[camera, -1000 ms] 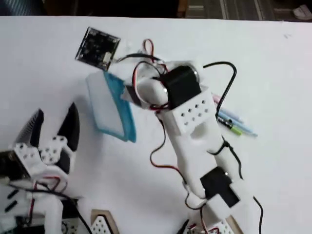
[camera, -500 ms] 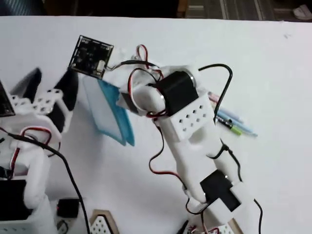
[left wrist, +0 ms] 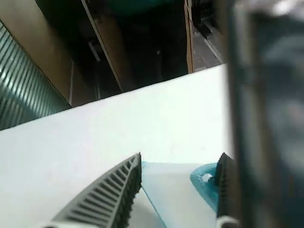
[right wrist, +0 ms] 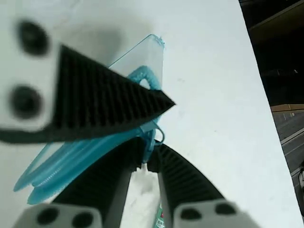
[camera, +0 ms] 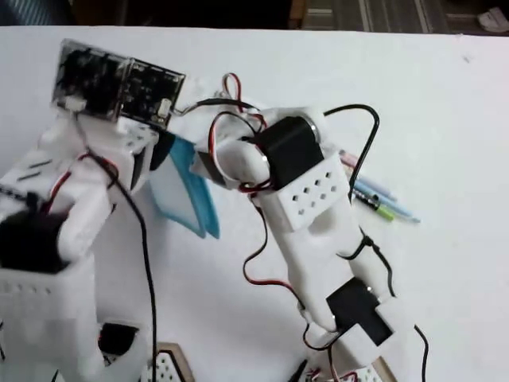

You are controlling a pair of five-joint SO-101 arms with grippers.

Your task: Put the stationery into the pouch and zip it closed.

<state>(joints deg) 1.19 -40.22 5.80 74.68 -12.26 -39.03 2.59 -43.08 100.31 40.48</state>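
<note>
The blue see-through pouch [camera: 181, 195] lies on the white table [camera: 445, 119], left of centre, tilted up on one long edge. My right gripper [camera: 203, 159] holds it at the zip edge; in the right wrist view its jaws [right wrist: 149, 152] are shut on the pouch [right wrist: 148, 64] by the blue zip pull. My left gripper [camera: 151, 159] is open at the pouch's far left end. Its two ribbed fingers [left wrist: 114, 194] stand on either side of the pouch corner [left wrist: 175, 190]. Several pens [camera: 382, 200] lie on the table to the right of the right arm.
The table's far edge [camera: 358, 30] runs along the back with dark floor behind. The right arm's body [camera: 318, 223] and its red and black cables [camera: 262, 247] cross the middle. Bare table lies to the right and back right.
My left arm has swung from the front left up and across to the pouch's left end. The right gripper has drawn the pouch slightly left and kept its hold.
</note>
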